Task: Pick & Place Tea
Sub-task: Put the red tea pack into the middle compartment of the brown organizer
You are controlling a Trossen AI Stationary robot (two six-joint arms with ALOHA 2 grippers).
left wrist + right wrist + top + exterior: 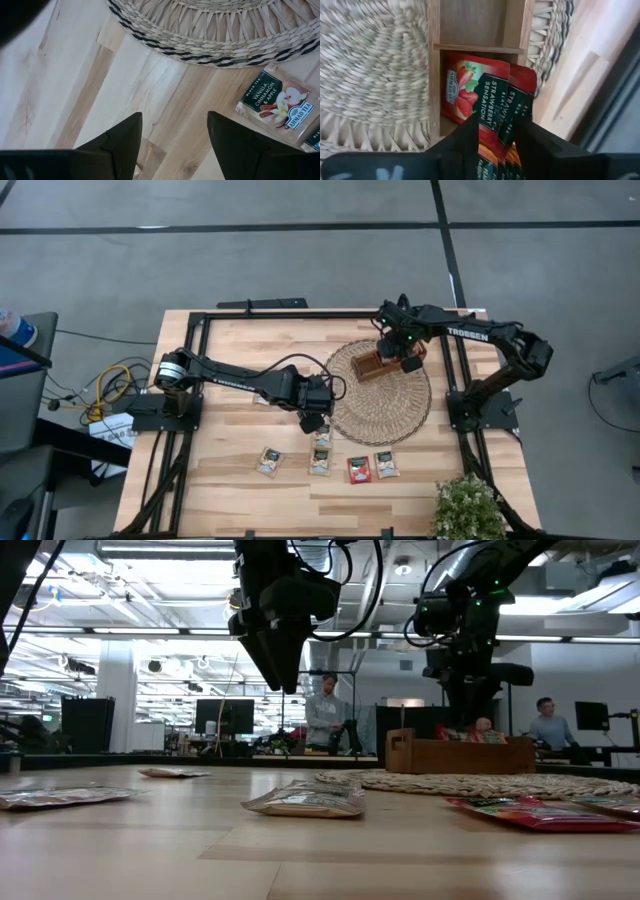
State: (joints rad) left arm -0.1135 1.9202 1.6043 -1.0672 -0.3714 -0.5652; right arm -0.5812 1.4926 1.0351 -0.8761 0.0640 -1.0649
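Observation:
Red tea sachets (470, 90) fill one compartment of the wooden tray (378, 363), which rests on the round wicker mat (385, 410). My right gripper (496, 137) hovers over that compartment, open a little, pointing down. One red sachet (520, 95) stands tilted between its fingers, its face toward the camera. My left gripper (175, 130) hangs open above bare wood beside the mat's left rim, nothing between its fingers; a pale sachet (275, 100) lies flat near it. Several more sachets (320, 462) lie flat toward the near edge. My right gripper has the tilted red sachet's upper part (495, 150) between its two fingers, which come from above and point down. They stand apart on either side of it, and I cannot tell whether either one touches it. The sachet's lower end is down in the tray compartment.
A potted plant (468, 508) stands at the near right corner. A black frame (200, 380) runs round the tabletop. One sachet (262, 398) lies under the left arm. Bare wood shows at the near left. People stand in the room beyond (325, 715).

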